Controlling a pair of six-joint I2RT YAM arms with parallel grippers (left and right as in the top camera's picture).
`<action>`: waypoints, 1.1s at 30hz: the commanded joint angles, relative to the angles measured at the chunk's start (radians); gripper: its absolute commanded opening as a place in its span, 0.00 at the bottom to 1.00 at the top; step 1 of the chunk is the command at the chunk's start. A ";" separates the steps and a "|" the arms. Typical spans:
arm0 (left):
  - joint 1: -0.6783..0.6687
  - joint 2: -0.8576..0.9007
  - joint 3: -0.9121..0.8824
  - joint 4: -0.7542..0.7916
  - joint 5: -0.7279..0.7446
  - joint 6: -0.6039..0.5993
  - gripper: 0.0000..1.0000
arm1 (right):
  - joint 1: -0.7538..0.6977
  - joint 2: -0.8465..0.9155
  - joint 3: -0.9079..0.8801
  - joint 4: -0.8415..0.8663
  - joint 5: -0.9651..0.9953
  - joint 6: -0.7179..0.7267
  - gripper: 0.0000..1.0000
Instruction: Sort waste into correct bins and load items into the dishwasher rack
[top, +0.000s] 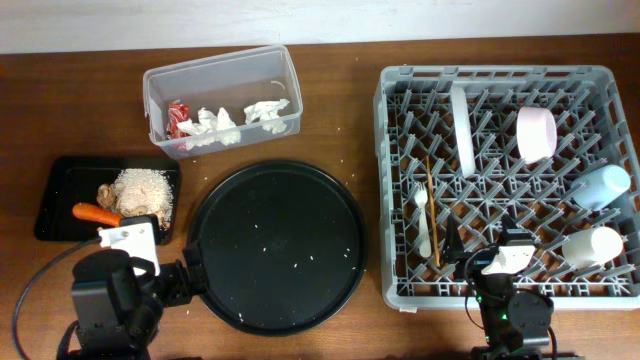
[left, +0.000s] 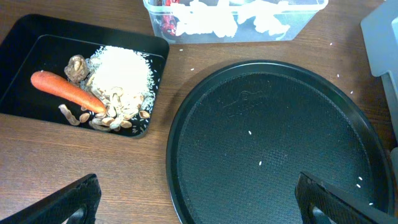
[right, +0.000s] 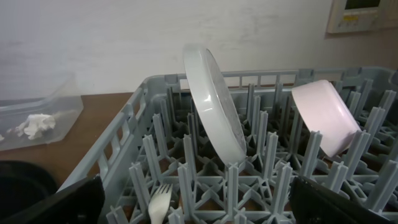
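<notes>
The grey dishwasher rack at the right holds a white plate on edge, a pink bowl, a light blue cup, a white cup, a white fork and a wooden chopstick. The round black tray in the middle bears only rice grains. The clear bin holds crumpled tissues and a red wrapper. The black bin holds rice, a carrot and scraps. My left gripper is open and empty over the tray's near left edge. My right gripper is open and empty over the rack's near side.
The wooden table carries a few stray rice grains between the clear bin and the rack. A white wall runs behind the table. In the right wrist view the plate and pink bowl stand upright between the rack's tines.
</notes>
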 joint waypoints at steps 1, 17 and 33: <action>0.002 -0.005 -0.006 0.002 -0.004 -0.010 0.99 | 0.000 -0.007 -0.005 -0.007 0.016 -0.013 0.98; 0.002 -0.014 -0.006 0.002 -0.004 -0.010 0.99 | 0.000 -0.007 -0.005 -0.007 0.016 -0.013 0.98; -0.060 -0.592 -0.882 1.144 -0.014 0.209 0.99 | 0.000 -0.007 -0.005 -0.007 0.016 -0.013 0.98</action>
